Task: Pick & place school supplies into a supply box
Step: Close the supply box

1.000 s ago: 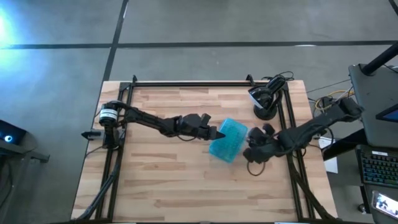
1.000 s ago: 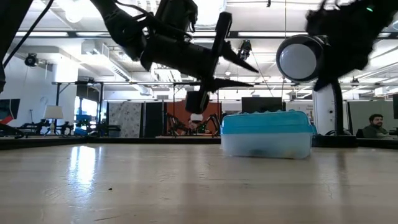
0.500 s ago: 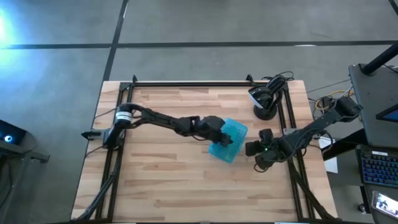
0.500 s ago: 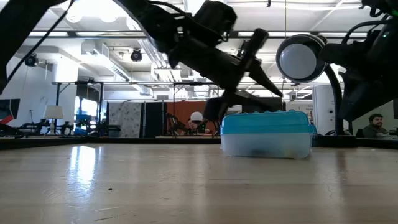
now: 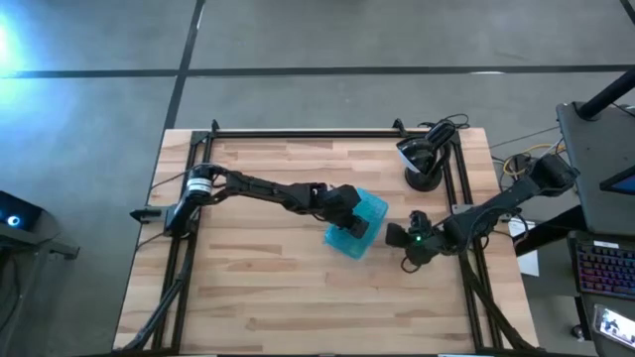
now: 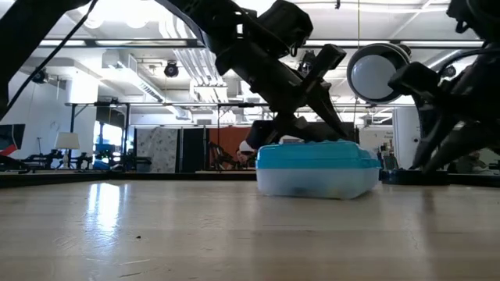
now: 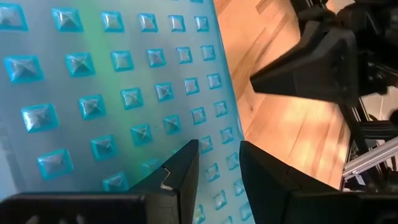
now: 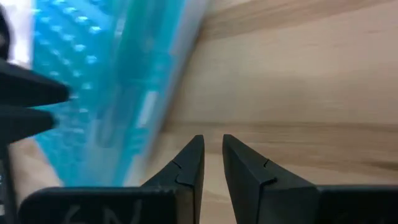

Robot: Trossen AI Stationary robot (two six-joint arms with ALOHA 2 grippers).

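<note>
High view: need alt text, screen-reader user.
Seen from above, the left gripper sits over the teal-lidded supply box near the middle of a wooden table. The right gripper waits just beside the box, toward the table's right edge. A black desk lamp sits at the far right corner.

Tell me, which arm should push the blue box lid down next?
Probably the left. Its tool sits right over the teal lid, while the right tool waits beside the box on the table.
</note>
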